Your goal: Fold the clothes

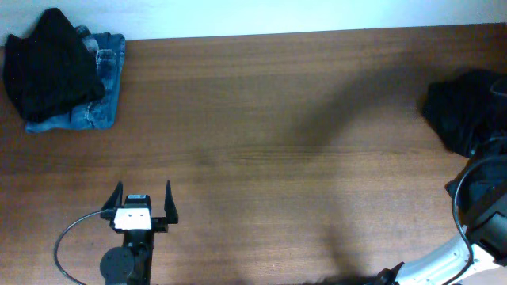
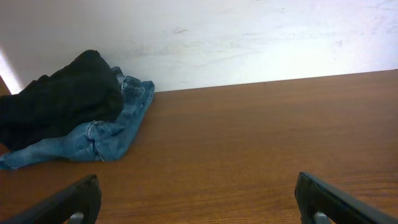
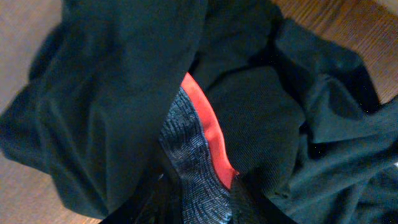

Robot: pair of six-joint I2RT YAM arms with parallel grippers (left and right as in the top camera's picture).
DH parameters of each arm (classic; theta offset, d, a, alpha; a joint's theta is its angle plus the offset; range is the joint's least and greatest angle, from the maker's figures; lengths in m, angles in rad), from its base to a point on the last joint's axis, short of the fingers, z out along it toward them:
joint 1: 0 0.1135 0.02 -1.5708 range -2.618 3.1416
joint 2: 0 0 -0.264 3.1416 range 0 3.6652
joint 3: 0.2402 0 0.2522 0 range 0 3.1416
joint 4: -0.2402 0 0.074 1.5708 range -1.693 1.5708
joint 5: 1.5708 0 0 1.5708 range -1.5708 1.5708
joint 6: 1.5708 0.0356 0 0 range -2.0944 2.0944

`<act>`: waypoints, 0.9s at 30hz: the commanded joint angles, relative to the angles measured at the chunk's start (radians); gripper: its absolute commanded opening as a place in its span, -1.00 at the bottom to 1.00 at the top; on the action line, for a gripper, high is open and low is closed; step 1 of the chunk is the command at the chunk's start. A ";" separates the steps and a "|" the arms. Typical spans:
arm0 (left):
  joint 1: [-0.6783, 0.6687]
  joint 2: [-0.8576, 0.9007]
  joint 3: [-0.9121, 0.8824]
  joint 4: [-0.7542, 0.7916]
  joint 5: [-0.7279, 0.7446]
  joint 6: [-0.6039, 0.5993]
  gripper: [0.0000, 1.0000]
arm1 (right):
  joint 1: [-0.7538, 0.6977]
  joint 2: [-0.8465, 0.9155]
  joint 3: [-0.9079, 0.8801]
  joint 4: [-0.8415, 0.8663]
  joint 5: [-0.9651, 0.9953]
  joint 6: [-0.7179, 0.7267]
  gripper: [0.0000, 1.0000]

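Observation:
A dark garment (image 1: 463,107) lies bunched at the table's right edge. The right wrist view shows it close up as black fabric (image 3: 112,93) with a red trim (image 3: 208,124) beside a ribbed band (image 3: 193,168). My right gripper (image 3: 202,199) is part open around that band, which fills the gap between its dark fingers (image 3: 149,202). At the far left corner a black garment (image 1: 51,67) sits on folded blue denim jeans (image 1: 99,111); the left wrist view shows that black garment (image 2: 62,102) and the jeans (image 2: 106,137) too. My left gripper (image 1: 142,207) stands open over bare wood, fingers (image 2: 336,199) wide apart.
The brown wooden table (image 1: 269,142) runs to a pale wall at the back. The right arm's body (image 1: 483,206) hangs over the front right corner. A cable loop (image 1: 67,237) trails beside the left arm.

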 commanded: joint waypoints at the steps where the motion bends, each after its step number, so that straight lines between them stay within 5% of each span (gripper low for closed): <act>1: 0.006 -0.006 -0.002 -0.006 0.011 0.013 0.98 | -0.003 0.013 -0.009 0.000 0.002 0.005 -0.24; 27: 0.006 -0.006 -0.002 -0.006 0.011 0.013 0.98 | -0.003 0.026 -0.043 -0.008 0.091 0.061 -0.23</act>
